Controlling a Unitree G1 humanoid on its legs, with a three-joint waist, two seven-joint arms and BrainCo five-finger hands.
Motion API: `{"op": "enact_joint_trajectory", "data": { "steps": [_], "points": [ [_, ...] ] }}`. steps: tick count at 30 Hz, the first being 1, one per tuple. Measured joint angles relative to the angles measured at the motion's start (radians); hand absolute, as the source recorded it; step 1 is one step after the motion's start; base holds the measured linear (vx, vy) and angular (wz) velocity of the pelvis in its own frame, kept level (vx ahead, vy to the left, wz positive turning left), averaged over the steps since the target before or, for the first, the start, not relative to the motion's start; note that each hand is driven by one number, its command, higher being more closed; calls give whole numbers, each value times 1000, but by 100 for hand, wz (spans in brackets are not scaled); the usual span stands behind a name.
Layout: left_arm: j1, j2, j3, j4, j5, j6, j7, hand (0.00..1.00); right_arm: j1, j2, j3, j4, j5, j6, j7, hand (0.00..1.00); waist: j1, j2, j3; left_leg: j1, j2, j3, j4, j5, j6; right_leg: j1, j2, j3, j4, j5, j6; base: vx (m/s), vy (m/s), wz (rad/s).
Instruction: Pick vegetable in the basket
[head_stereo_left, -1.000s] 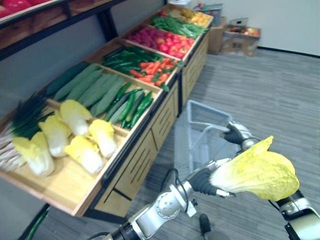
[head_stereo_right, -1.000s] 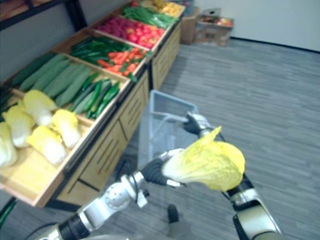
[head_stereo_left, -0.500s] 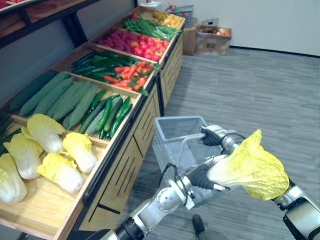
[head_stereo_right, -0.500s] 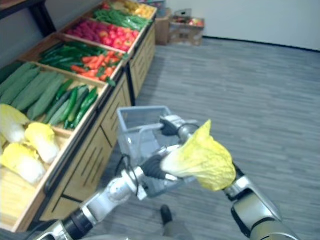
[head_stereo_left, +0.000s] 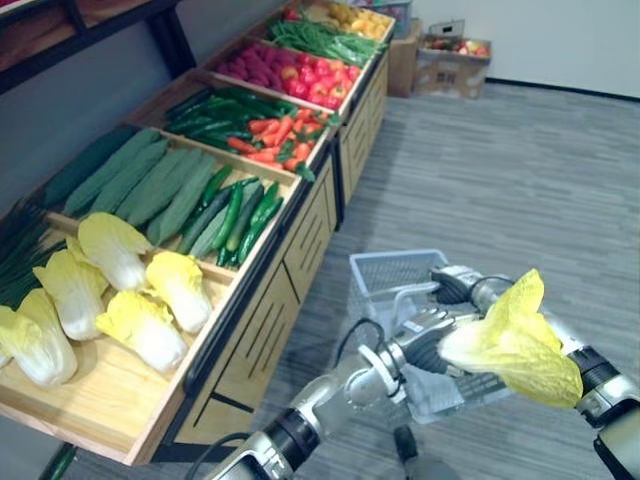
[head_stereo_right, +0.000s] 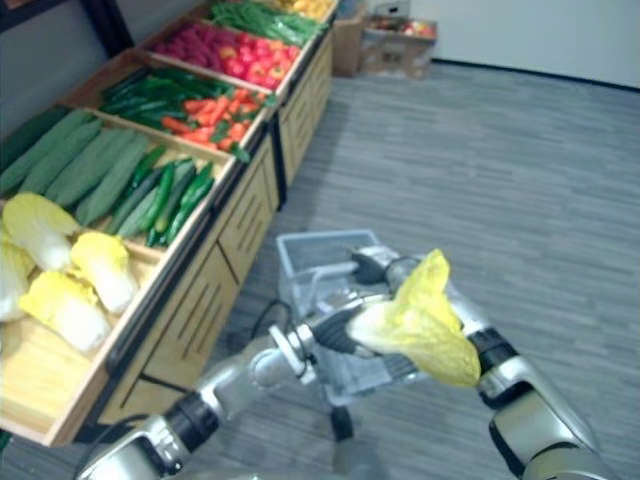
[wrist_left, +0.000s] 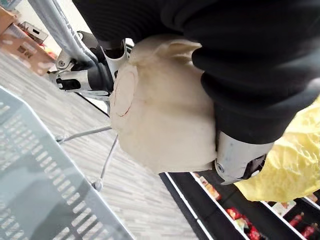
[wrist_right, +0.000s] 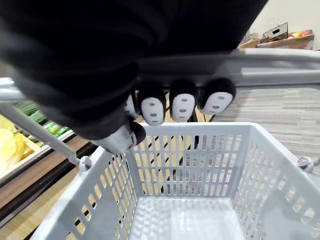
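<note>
We see the left arm reach forward from the lower left, elbow bent, and its left hand (head_stereo_left: 428, 342) is clenched around the pale base of a yellow cabbage (head_stereo_left: 515, 346). In the left wrist view the dark cover hides most of the fingers, so the grip seems to be a full wrap rather than a pinch. The cabbage hangs in the air at the near side of the grey basket (head_stereo_left: 392, 263), leaves pointing right, not inside it. The right arm comes in from the lower right. Its right hand (wrist_right: 182, 102) has its fingers curled under the basket's handle (wrist_right: 280, 67), carrying it beside the wooden stand (head_stereo_left: 285, 300), where more cabbages (head_stereo_left: 120, 290) lie.
</note>
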Motion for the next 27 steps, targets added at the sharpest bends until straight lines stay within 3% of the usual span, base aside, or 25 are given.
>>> {"op": "enact_joint_trajectory", "data": {
  "steps": [14, 16, 17, 19, 27],
  "points": [
    [-40, 5, -70, 108, 41, -18, 31, 100, 30, 5, -61, 6, 9, -2, -39, 100, -2, 27, 34, 14, -24, -8, -47, 20, 2, 2, -4, 4, -6, 2, 3, -51, -2, 1],
    [-56, 0, -87, 209, 97, 37, 4, 100, 28, 17, -75, -13, 11, -2, -37, 100, -7, 29, 35, 14, -23, -9, -47, 21, 2, 2, -2, 5, -6, 2, 3, -75, -24, -1],
    [-60, 5, -103, 310, 143, 91, -21, 100, 19, 32, -80, -38, 11, -6, -33, 100, -26, 28, 35, 14, -22, -9, -47, 22, 3, 1, -1, 5, -6, 2, 3, -70, -26, -1],
    [-59, 14, -102, 356, 159, 134, -30, 100, 38, 53, -51, -54, 10, -29, -9, 100, -44, 27, 41, 14, -22, -10, -47, 24, 5, 1, -1, 5, -6, 2, 3, -67, -22, 0],
    [-64, 68, -101, 331, 178, 135, -32, 100, 39, 70, -66, -72, 16, -54, -5, 100, -44, 32, 49, 10, -21, -22, -47, 25, 7, 3, -4, -4, -6, 3, 5, -59, -8, 4]
  ]
}}
